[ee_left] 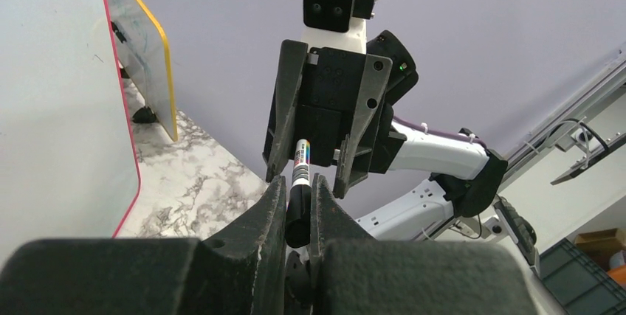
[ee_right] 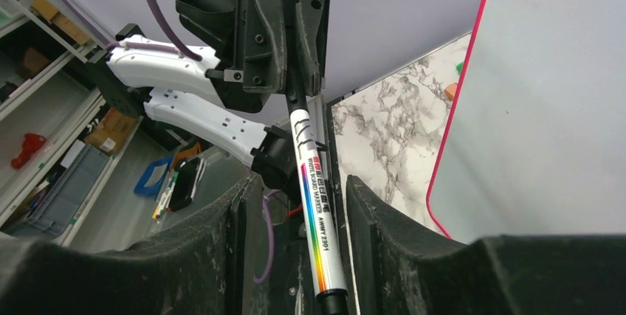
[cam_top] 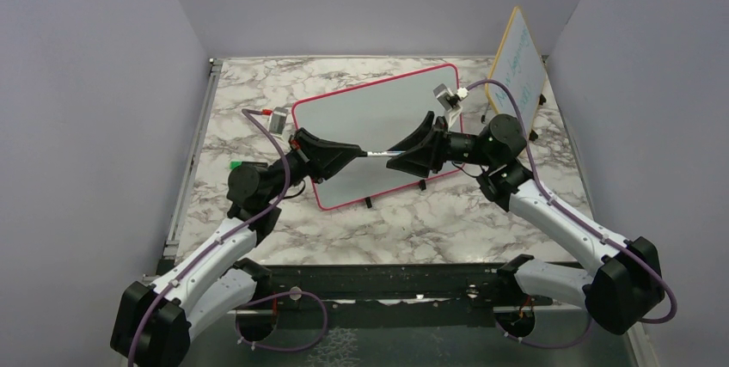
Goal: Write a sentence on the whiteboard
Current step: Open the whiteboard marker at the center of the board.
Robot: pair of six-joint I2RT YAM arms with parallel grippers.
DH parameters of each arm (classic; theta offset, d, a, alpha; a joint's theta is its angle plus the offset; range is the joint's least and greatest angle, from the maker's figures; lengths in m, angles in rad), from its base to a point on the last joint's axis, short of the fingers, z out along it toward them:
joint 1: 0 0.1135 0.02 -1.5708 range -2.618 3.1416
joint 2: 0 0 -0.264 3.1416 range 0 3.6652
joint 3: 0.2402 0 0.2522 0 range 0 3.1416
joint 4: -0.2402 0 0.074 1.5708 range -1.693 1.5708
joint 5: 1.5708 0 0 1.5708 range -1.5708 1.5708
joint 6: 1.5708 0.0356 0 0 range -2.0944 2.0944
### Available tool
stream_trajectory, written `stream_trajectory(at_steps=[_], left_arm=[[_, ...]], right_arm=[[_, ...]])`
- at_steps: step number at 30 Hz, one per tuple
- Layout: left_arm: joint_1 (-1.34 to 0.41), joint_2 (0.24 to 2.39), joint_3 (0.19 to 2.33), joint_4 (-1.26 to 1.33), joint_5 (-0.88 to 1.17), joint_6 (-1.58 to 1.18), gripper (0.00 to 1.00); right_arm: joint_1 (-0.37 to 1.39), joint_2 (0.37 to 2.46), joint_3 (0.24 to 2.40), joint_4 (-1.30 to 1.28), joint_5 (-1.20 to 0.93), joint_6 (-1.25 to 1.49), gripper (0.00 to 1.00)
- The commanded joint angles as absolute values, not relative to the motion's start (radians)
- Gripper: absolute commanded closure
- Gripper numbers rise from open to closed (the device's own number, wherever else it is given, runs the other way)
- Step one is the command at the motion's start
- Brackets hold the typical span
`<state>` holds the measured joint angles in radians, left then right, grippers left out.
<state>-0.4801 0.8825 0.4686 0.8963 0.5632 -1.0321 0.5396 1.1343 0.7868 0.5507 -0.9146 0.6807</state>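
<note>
The whiteboard (cam_top: 378,118), pink-framed, leans upright at mid-table; its face (ee_right: 546,94) shows bare white, and no sentence is in view. In front of it a white marker (cam_top: 378,154) with a rainbow stripe hangs level between both arms. My left gripper (ee_left: 297,182) is shut on the marker's black cap end (ee_left: 299,212). My right gripper (ee_right: 301,182) faces it with its jaws on either side of the marker's barrel (ee_right: 316,212), and a gap shows on each side.
A smaller yellow-framed board (cam_top: 518,58) with teal writing stands at the back right. A small green object (cam_top: 232,164) lies by the left arm. The marble table (cam_top: 430,221) has a metal rail along its left edge (cam_top: 193,152), with grey walls around it.
</note>
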Motion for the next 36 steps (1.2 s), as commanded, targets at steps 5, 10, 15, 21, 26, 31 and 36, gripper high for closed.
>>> stream_trajectory(at_steps=[5, 10, 15, 21, 26, 31, 36], left_arm=[[-0.486, 0.897, 0.506, 0.934, 0.615, -1.061, 1.0], [-0.486, 0.903, 0.507, 0.934, 0.616, -1.07, 1.0], [-0.486, 0.899, 0.503, 0.934, 0.61, -1.071, 1.0], [-0.486, 0.903, 0.511, 0.934, 0.611, -1.074, 1.0], [-0.486, 0.906, 0.508, 0.934, 0.613, -1.079, 1.0], [-0.486, 0.899, 0.497, 0.934, 0.609, -1.089, 1.0], [-0.486, 0.891, 0.481, 0.934, 0.601, -1.095, 1.0]], right_arm=[[0.545, 1.137, 0.824, 0.596, -0.965, 0.702, 0.55], [0.545, 1.134, 0.822, 0.614, -0.971, 0.714, 0.58], [0.545, 1.131, 0.818, 0.618, -0.971, 0.718, 0.64], [0.545, 1.131, 0.816, 0.621, -0.982, 0.72, 0.74], [0.545, 1.128, 0.816, 0.624, -0.982, 0.722, 0.76], [0.545, 1.128, 0.806, 0.666, -0.979, 0.751, 0.77], [0.545, 1.128, 0.799, 0.691, -0.972, 0.77, 0.76]])
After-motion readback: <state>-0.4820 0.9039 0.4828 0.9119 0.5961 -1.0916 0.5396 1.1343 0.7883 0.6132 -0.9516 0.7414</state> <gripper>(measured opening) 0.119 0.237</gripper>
